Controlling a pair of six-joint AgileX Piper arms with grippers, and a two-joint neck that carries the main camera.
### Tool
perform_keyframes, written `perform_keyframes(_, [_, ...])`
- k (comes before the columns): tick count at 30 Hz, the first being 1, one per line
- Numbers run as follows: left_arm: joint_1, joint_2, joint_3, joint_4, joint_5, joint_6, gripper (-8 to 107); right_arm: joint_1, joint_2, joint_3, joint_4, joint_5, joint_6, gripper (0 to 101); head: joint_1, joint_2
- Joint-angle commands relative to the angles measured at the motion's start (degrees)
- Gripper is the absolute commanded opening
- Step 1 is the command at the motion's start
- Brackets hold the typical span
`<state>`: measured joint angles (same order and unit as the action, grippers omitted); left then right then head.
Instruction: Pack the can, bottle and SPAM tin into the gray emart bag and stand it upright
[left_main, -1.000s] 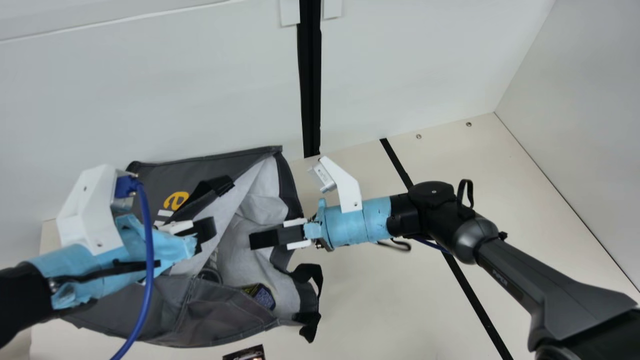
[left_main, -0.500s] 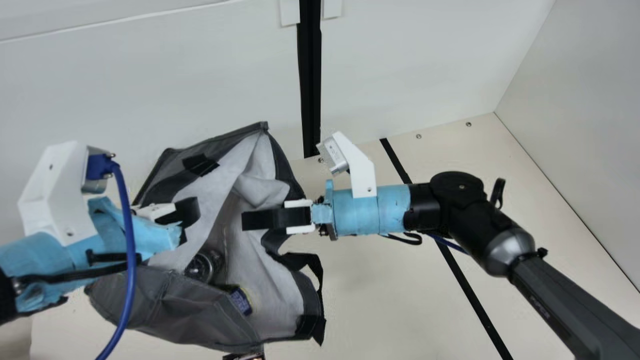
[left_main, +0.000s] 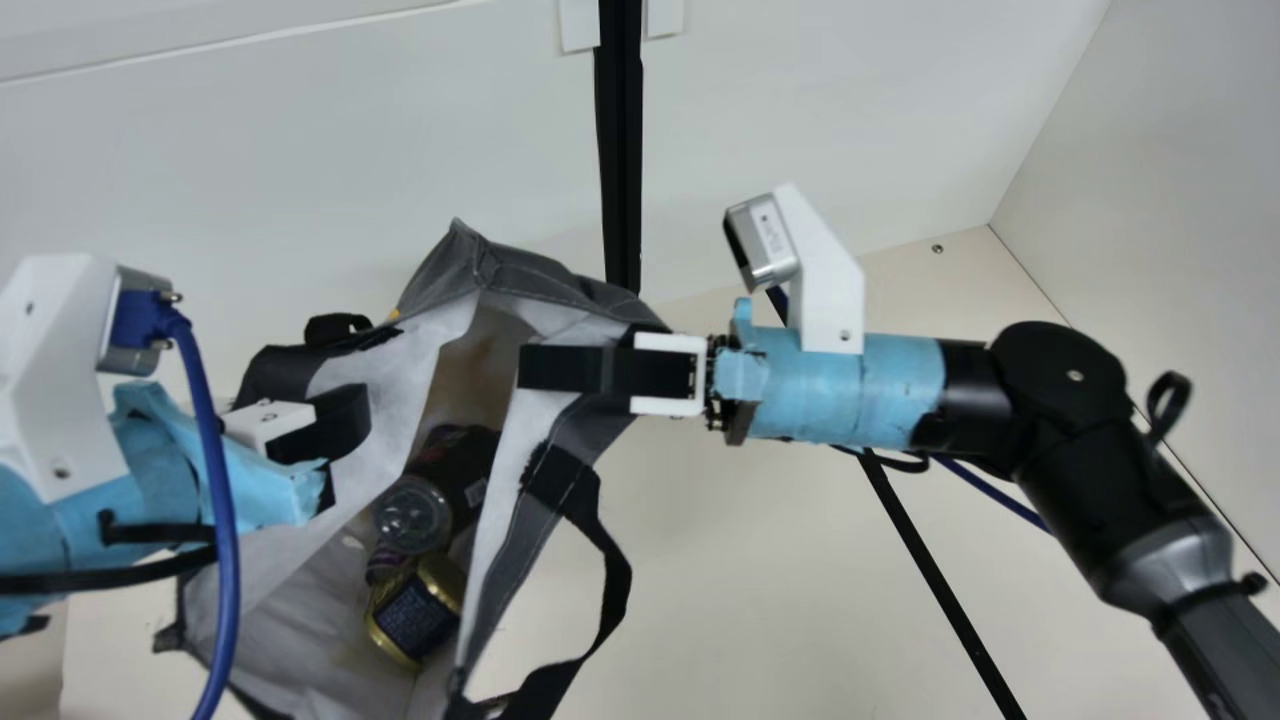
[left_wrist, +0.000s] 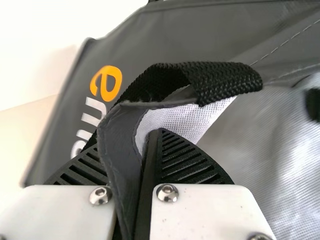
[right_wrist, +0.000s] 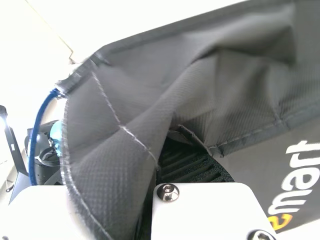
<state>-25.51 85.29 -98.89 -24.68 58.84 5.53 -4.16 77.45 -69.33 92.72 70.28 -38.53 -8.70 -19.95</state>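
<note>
Bag (left_main: 560, 280), the gray emart one, on left half of table (left_main: 760, 580), with mouth open and pale lining (left_main: 400, 375) in view. Cannot tell whether resting flat on its base.

Left gripper (left_main: 350, 425): closed on a strip of the bag's rim on the left, right by a black strap handle (left_wrist: 225, 82). Right gripper (left_main: 528, 368): closed on rim fabric, far-right part of the mouth. At right, below that grip, another black handle (left_main: 615, 580) in a loose loop toward near side.

Inside bag: dark cylinder (left_main: 460, 465), slanted, with clear rounded end toward near left. Could be bottle or can, cannot tell. On near side of it, SPAM tin (left_main: 415, 612), blue with gold rims, tilted, close to that rounded end. Small purplish piece (left_main: 383, 560) between the two, toward left, mostly hidden.

Behind bag, on far side: white wall (left_main: 350, 130).
</note>
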Motion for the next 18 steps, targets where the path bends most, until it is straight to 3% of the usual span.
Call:
perform_keyframes(1, [0.0, 0.4, -2.6, 0.2, 2.8, 0.2, -8, -0.7, -1.6, -0.4, -0.6, -0.4, 1.7, 0, -1.3, 0.0])
perform_keyframes(9, [-1.3, 2.1, -11.5, 1.3, 11.1, 0.9, -8, -3.6, -6.1, -2.7, -1.4, -0.4, 6.9, 0, -1.3, 0.0])
perform_keyframes(18, [-5.9, 0.7, -8.7, 2.8, 11.1, 2.2, -8, -6.0, -10.0, -5.0, -3.0, -0.4, 11.8, 0, -1.3, 0.0])
